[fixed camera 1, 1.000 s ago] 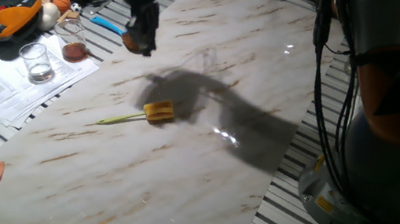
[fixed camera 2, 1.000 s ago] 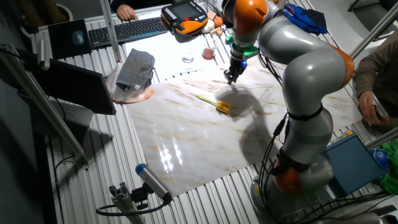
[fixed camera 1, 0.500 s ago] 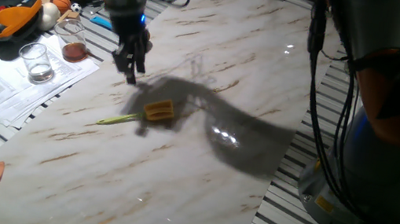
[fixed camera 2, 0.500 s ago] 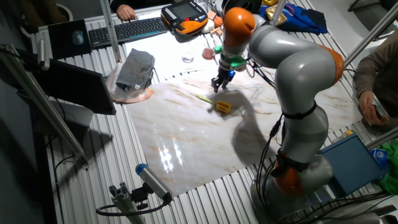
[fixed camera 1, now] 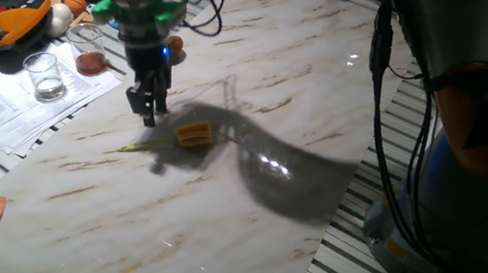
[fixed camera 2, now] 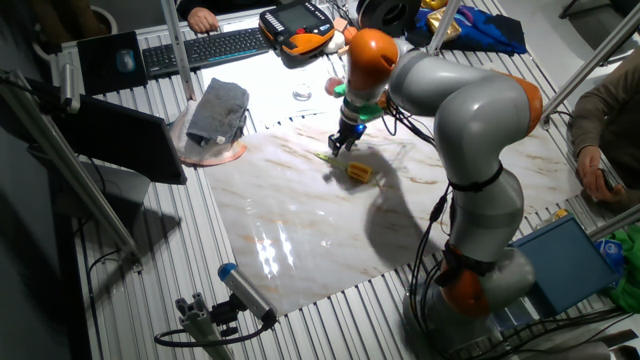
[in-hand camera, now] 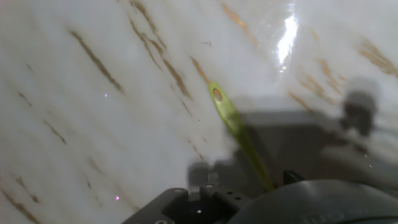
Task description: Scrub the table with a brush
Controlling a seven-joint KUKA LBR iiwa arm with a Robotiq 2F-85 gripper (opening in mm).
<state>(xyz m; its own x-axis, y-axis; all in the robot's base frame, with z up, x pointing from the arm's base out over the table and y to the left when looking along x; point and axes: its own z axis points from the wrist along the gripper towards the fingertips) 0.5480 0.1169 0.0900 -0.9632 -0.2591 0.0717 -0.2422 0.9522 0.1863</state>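
**Op:** Since a second ago I've swung the arm [fixed camera 2: 470, 110] down; the gripper [fixed camera 1: 147, 110] hovers over the brush [fixed camera 1: 181, 137] handle, mid-table [fixed camera 1: 241, 223].

**Spotter:** Fingers?

**Op:** Parted. Descending off-centre could flick that thin stick away. The hand view shows its holed tip [in-hand camera: 217, 94].

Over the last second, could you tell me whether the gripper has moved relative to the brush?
Yes. In one fixed view the gripper has come down and forward from the far table edge to hover just behind the handle of the brush, which has stayed put.
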